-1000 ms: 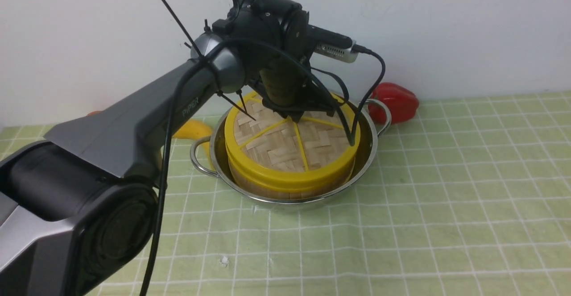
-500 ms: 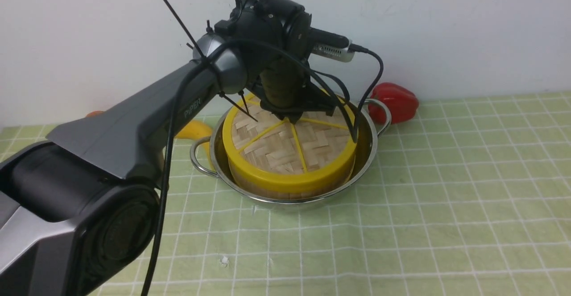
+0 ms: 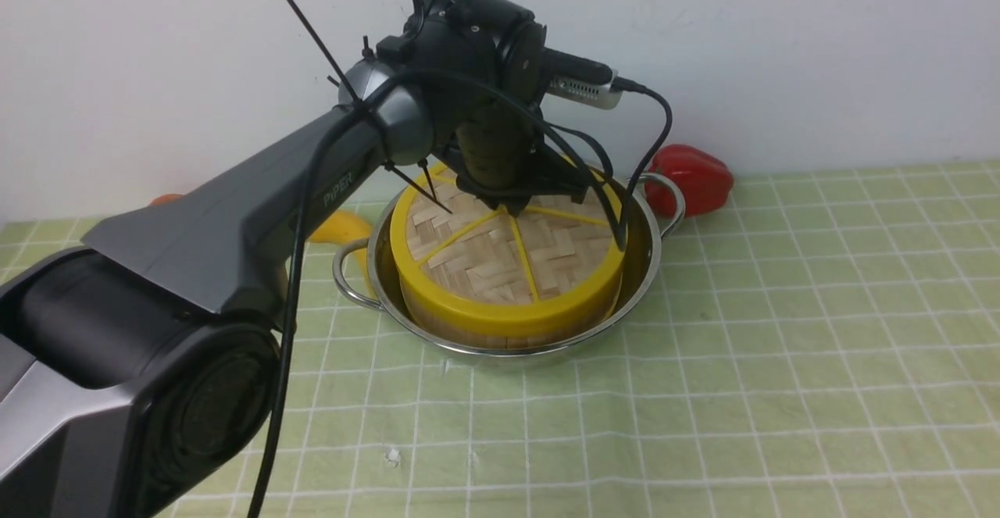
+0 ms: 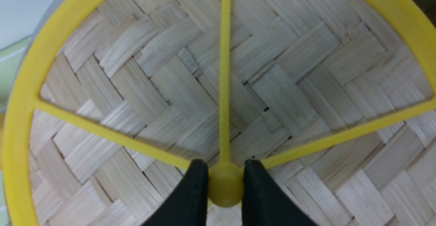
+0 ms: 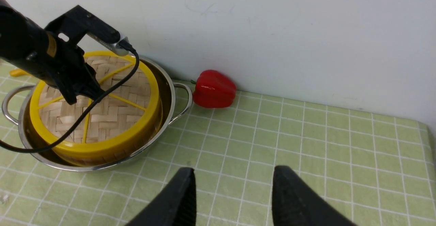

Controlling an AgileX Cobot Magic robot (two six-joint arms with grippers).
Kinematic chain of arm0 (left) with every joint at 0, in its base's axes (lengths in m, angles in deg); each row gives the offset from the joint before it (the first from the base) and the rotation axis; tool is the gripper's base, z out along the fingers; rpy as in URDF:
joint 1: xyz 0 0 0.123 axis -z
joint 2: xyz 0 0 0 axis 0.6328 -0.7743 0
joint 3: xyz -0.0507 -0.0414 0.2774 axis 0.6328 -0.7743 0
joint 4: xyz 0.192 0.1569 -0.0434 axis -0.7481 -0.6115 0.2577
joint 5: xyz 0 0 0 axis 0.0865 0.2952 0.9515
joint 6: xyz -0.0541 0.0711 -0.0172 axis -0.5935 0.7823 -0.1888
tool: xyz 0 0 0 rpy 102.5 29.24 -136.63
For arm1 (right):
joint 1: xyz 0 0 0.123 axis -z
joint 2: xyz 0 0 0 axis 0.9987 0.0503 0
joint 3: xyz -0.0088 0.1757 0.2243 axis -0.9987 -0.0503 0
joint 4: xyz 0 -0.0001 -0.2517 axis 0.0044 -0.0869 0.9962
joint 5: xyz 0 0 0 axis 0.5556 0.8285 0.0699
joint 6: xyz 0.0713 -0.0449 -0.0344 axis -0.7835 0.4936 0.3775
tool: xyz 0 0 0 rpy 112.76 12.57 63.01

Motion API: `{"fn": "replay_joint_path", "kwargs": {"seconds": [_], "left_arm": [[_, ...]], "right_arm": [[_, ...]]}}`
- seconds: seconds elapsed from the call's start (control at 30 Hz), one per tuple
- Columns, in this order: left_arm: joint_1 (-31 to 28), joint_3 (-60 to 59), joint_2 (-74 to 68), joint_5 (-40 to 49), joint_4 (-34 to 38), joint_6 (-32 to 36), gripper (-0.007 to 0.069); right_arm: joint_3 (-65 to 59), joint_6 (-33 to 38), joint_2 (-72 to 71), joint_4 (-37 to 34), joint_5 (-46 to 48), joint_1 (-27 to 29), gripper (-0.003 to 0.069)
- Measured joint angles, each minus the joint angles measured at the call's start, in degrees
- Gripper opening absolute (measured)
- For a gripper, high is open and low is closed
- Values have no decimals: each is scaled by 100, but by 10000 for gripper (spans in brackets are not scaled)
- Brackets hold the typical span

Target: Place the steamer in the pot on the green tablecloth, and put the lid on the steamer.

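Now clamps left tool on the hub of lid, directly beneath it, flat on steamer inside pot; holds right tool spread, empty, well apart.

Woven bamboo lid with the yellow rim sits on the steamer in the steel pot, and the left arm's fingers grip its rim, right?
Not the rim. The flat woven bamboo lid with the yellow rim sits on the bamboo steamer in the shiny steel pot, but the left arm's fingers grip its yellow centre hub; the left wrist view shows this.
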Motion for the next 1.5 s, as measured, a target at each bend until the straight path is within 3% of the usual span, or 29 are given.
{"fn": "replay_joint_path", "kwargs": {"seconds": [0.1,0.2,0.3,0.33,0.37,0.4,0.43,0.47,0.6,0.73,0.87,0.9,0.97,1.0,1.2,1.5], "left_arm": [[0,0,0,-5,0,0,127],[0,0,0,-27,-46,7,192],[0,0,0,-27,-97,31,364],[0,0,0,-27,-97,31,364],[0,0,36,-27,-97,31,463],[0,0,43,-27,-97,31,463],[0,0,75,-27,-97,37,509],[0,0,203,7,-99,37,584],[0,0,626,307,-179,42,617],[0,0,1089,450,-464,28,527],[0,0,1691,468,-809,28,244],[0,0,1743,468,-808,28,210],[0,0,2068,475,-747,43,36],[0,-8,2195,475,-644,76,6],[0,-704,3167,475,163,356,-23],[0,-3867,5607,381,28,331,-23]], "right_arm": [[0,0,0,0,0,0,325],[0,0,0,0,0,0,325],[0,0,0,0,0,0,325],[0,0,0,0,0,0,325],[0,20,0,0,0,0,325],[0,35,0,0,0,0,325],[0,70,0,0,0,0,325],[-11,258,0,0,0,0,325],[-279,415,-140,0,-28,0,314],[-961,430,-565,0,-132,0,272],[-2401,430,-1579,0,-1055,0,184],[-2543,430,-1677,6,-1153,0,176],[-3377,430,-2272,23,-1654,0,128],[-3633,430,-2395,23,-1774,0,112],[-4841,314,-3247,92,-1935,0,2],[-5021,288,-3496,94,-1910,0,-16]]}}
